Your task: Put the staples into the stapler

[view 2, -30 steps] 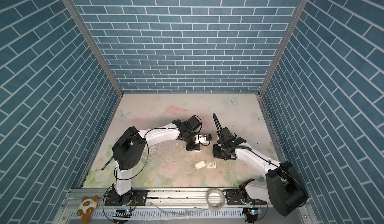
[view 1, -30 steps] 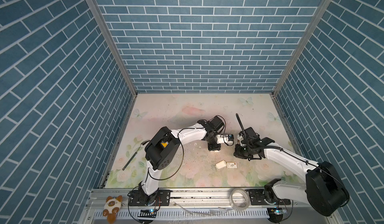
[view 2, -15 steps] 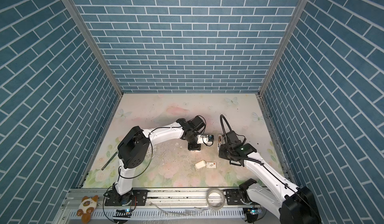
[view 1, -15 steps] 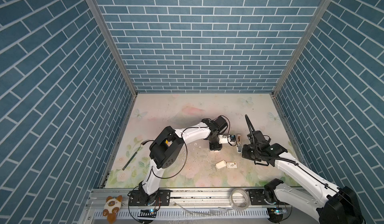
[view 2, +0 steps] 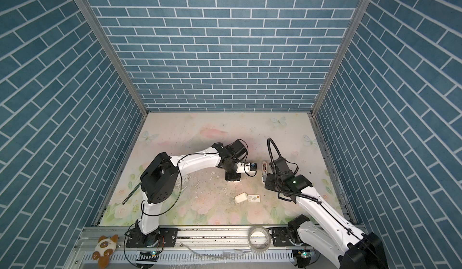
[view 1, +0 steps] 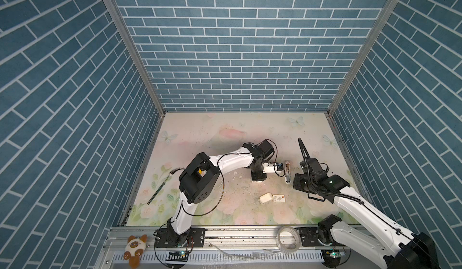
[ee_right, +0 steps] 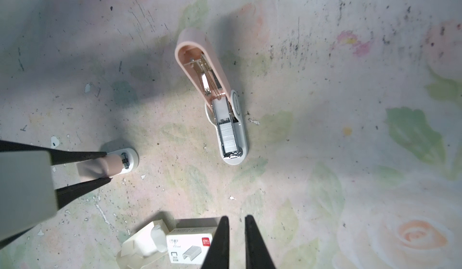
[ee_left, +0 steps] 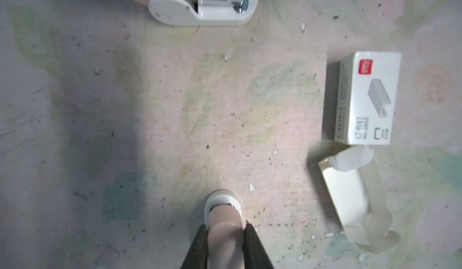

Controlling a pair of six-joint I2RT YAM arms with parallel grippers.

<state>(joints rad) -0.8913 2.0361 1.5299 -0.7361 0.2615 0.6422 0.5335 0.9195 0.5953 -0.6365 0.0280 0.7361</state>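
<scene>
The stapler (ee_right: 228, 120) lies flat on the mat with its pink lid swung back. A silvery strip of staples (ee_right: 228, 136) sits in its white-based channel. It also shows in both top views (view 1: 287, 172) (view 2: 263, 172) and partly in the left wrist view (ee_left: 202, 3). The staples' white carton sleeve (ee_right: 190, 245) (ee_left: 367, 98) lies beside its empty tray (ee_left: 355, 197). My left gripper (ee_left: 225, 226) (view 1: 258, 179) points down, shut on a small pink and white object (ee_left: 222, 212) (ee_right: 117, 164) standing on the mat. My right gripper (ee_right: 236, 217) (view 1: 298, 185) hangs narrowly open and empty, above the mat beside the carton.
A thin green stick (view 1: 158, 190) lies near the left wall. A tape roll (view 1: 287, 237) and a plush toy (view 1: 135, 249) rest on the front rail. Brick-patterned walls close in three sides. Small scraps dot the mat.
My right gripper has drawn back from the stapler toward the right, uncovering it. The left gripper has stayed almost still, shut on the pink and white object.
</scene>
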